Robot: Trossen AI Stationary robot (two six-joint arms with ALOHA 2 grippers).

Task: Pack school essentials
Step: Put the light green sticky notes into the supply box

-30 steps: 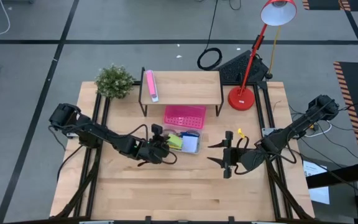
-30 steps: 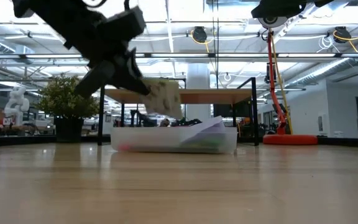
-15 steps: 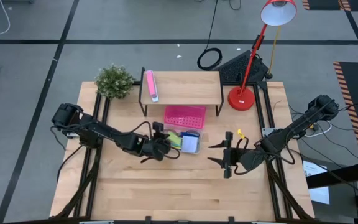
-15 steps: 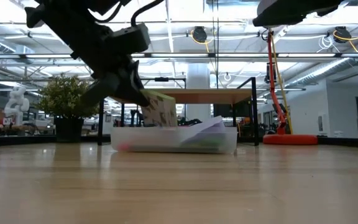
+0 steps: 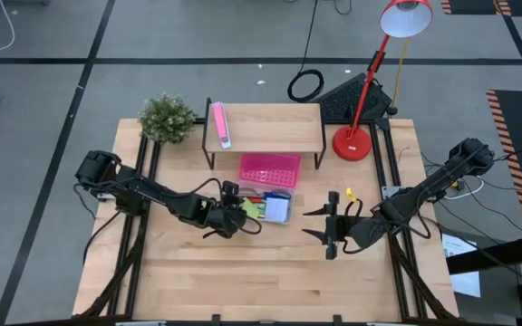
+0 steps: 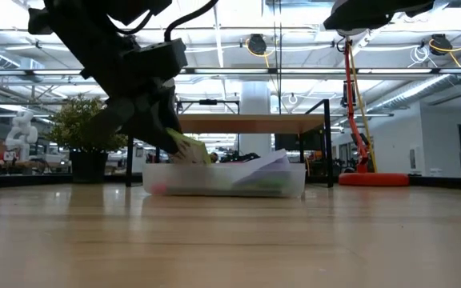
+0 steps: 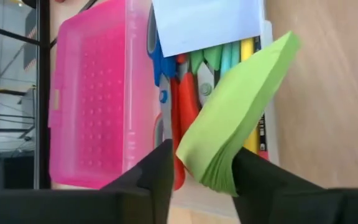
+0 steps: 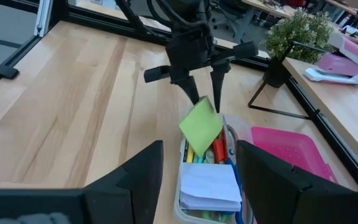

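Observation:
A clear box [image 5: 268,207] stands mid-table in front of the pink tray [image 5: 269,169]. It holds blue, red and green scissors [image 7: 174,106], coloured pens and a pale note pad [image 7: 204,22]. My left gripper [image 5: 236,211] is letting go of a lime-green note pad [image 7: 235,118], which is tilted over the box's left end [image 6: 184,149]. My right gripper [image 5: 308,224] stands open to the right of the box, holding nothing. My left gripper still has one corner of the lime-green pad between its two fingers, the whole stack of sheets. The fingers [image 8: 197,87] slant down from the table's left side. The pad hangs tilted, its free end over the scissors and pens; whether it touches them I cannot tell.
Behind the box stands a low wooden shelf [image 5: 265,122] with a pink-and-white oblong object [image 5: 219,125] on top. A potted plant [image 5: 166,118] is at the far left and a red desk lamp [image 5: 353,142] at the far right. Bare wood spans the table's near half.
My left gripper has gone a little toward the table's right edge and down with the green pad. The pad, earlier above the box's rim, now sits tilted low at the box's left end.

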